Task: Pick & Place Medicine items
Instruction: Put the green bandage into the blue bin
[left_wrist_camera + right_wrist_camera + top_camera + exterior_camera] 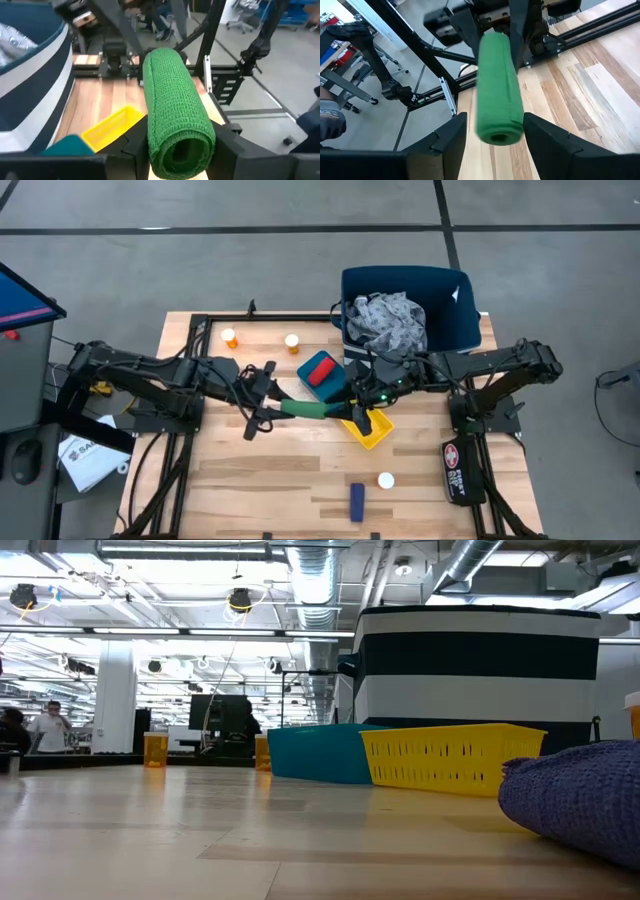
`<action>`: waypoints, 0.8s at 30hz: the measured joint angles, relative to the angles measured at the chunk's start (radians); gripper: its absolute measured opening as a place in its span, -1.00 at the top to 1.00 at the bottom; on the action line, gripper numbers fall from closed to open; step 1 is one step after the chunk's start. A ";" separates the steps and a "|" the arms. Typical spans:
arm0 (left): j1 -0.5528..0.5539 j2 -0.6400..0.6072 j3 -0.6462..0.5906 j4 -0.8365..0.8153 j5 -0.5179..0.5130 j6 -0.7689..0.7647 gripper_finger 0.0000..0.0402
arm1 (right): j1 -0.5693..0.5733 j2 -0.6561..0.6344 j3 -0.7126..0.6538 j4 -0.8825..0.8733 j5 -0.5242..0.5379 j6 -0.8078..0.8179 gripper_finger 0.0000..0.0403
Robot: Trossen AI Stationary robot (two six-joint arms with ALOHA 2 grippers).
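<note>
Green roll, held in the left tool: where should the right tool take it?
Probably its free end, coming in along the roll's length from the right. The left tool clamps one end of the green roll, which lies level above the table. The right tool, fingers open, flanks the other end.

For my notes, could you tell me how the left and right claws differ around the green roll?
The left claw is shut on the green roll; the right claw is open, fingers flanking the roll's other end with gaps. The left claw comes from the left of the table, the right claw from its right. Both meet above mid-table.
</note>
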 joint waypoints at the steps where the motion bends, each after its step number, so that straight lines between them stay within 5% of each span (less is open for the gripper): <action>1: 0.000 -0.001 0.000 -0.010 -0.003 0.000 0.34 | 0.000 0.000 0.000 0.000 0.000 0.000 0.05; 14: 0.015 0.007 -0.026 -0.213 -0.068 -0.018 0.34 | 0.049 -0.001 0.000 -0.048 0.016 0.066 0.05; 24: 0.133 0.133 -0.132 0.024 -0.070 -0.113 0.34 | 0.128 -0.002 -0.001 -0.141 0.059 0.166 0.05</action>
